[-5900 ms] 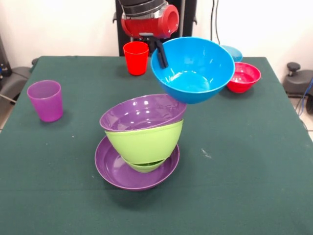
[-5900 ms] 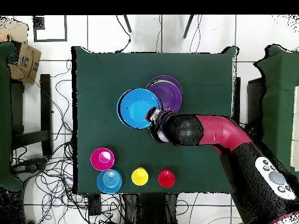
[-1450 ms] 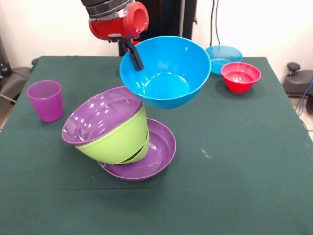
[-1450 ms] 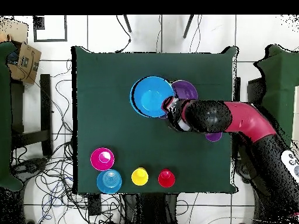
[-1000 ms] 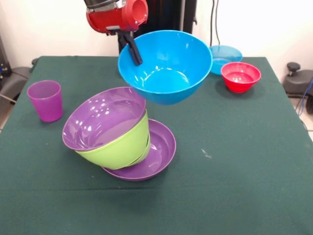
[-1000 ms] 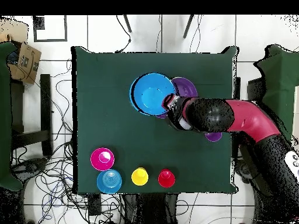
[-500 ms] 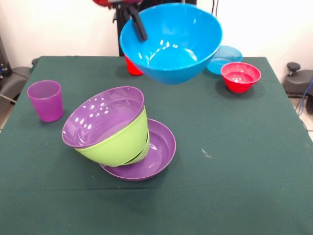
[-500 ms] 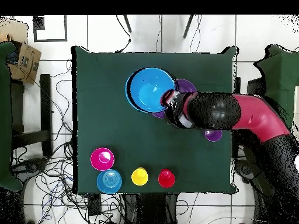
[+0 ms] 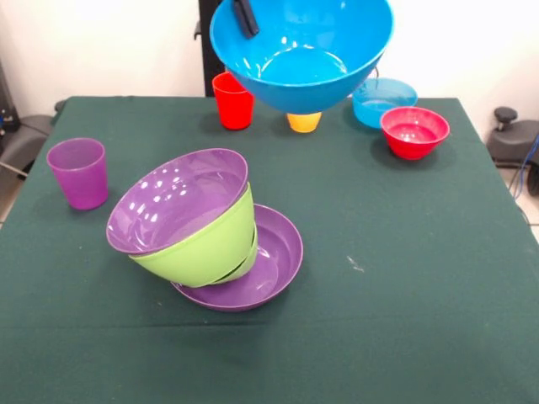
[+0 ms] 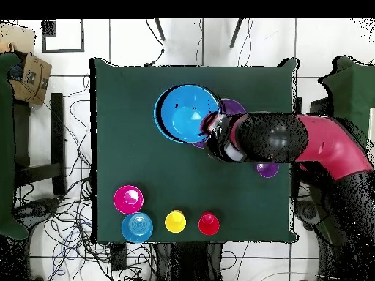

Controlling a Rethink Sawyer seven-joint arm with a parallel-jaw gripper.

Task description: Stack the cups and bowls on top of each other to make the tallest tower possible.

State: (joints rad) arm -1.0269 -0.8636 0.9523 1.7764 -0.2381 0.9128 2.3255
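My gripper point(image 9: 246, 17) is shut on the rim of the large blue bowl point(image 9: 303, 50), holding it high above the front half of the table; only the black fingers show at the top edge. From overhead the gripper point(image 10: 210, 126) sits at the blue bowl's point(image 10: 187, 113) right rim, beside the heap. The tower point(image 9: 202, 240) leans left: a purple bowl point(image 9: 177, 206) sits in a lime green bowl point(image 9: 206, 248), both tipped on a wide purple bowl point(image 9: 278, 261). The red cup point(image 9: 233, 99) and yellow-orange cup point(image 9: 304, 123) stand at the back, the purple cup point(image 9: 78, 172) at the left.
A small light blue bowl point(image 9: 383, 99) and a small red bowl point(image 9: 414, 130) stand at the back right. The table point(image 9: 421, 295) wears a dark green cloth. From overhead, the arm point(image 10: 307, 143) reaches in from the right, above the purple cup point(image 10: 267, 170).
The gripper has lifted the blue bowl higher, and its red wrist has left the front view. The tilted heap has not moved in the last second.
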